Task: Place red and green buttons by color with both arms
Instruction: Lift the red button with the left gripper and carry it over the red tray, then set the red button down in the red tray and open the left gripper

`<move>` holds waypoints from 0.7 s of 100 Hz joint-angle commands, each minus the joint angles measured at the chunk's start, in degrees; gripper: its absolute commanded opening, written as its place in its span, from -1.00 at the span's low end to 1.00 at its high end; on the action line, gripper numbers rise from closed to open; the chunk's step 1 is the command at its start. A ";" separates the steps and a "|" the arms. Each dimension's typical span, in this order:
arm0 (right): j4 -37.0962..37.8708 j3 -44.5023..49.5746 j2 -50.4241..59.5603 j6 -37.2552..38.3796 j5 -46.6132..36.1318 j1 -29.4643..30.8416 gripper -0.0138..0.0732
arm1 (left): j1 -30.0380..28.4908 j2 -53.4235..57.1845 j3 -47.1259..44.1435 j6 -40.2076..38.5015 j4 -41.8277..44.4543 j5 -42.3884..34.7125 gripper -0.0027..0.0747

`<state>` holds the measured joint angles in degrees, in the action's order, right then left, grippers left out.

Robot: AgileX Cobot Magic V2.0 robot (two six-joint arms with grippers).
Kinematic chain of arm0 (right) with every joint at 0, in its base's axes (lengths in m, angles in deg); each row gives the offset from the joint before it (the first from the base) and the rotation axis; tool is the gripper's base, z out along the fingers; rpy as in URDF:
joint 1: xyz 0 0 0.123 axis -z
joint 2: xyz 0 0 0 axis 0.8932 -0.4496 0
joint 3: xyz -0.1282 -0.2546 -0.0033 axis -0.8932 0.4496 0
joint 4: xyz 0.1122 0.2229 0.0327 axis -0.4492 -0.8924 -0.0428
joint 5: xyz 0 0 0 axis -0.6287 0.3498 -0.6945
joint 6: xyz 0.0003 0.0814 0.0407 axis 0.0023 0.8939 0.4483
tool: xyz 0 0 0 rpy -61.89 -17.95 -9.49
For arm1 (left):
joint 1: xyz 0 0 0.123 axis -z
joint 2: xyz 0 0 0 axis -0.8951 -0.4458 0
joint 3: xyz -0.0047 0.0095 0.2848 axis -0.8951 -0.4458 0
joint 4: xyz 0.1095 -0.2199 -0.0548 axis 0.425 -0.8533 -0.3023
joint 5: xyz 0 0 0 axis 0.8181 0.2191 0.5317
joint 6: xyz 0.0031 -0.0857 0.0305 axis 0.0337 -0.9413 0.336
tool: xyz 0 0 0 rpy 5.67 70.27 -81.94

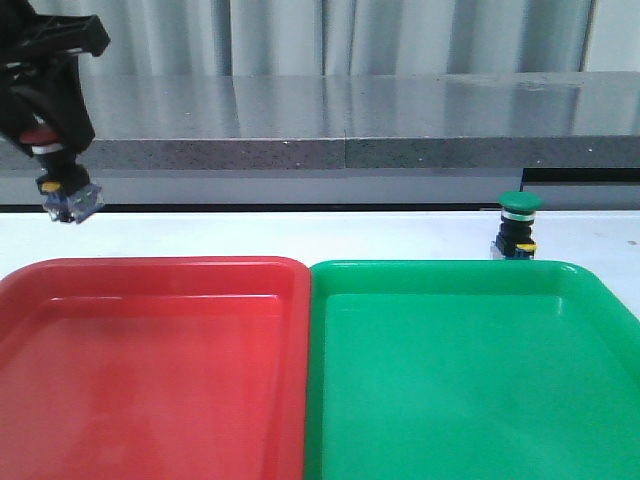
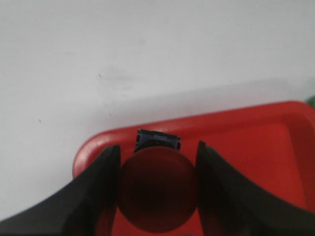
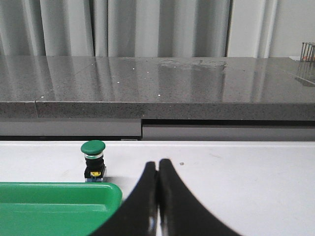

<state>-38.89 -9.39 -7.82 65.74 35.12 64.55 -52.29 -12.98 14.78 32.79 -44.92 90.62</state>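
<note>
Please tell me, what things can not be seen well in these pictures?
- Right gripper: absent from the front view; its wrist view's bottom edge cuts it off.
- Red button: body hidden under its own blurred cap in the left wrist view.
- Left gripper: arm cut off by the front view's left edge.

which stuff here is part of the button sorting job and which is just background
Part of the job:
- red button, held in the left claw above the table
- green button, standing on the table behind the green tray
- red tray
- right claw, shut and empty

Just there:
- grey counter
- curtain
</note>
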 commanded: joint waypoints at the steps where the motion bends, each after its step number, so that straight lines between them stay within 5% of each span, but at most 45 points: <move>1: 0.50 -1.11 1.27 -0.08 -4.16 0.17 -0.83 | 2.43 4.32 -2.91 -0.44 -1.03 -2.99 -0.59; 53: 0.50 -1.11 1.27 -0.08 -4.16 0.17 -0.83 | 11.29 2.77 -13.74 -0.44 -0.36 -8.61 -0.59; 70: 0.50 -1.11 1.27 -0.08 -4.16 0.17 -0.83 | 11.29 1.47 -13.64 -0.44 -0.36 -8.64 -0.32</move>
<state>-38.89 -9.39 -7.82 65.74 35.12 64.55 -41.55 -13.19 -0.14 32.79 -44.82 83.94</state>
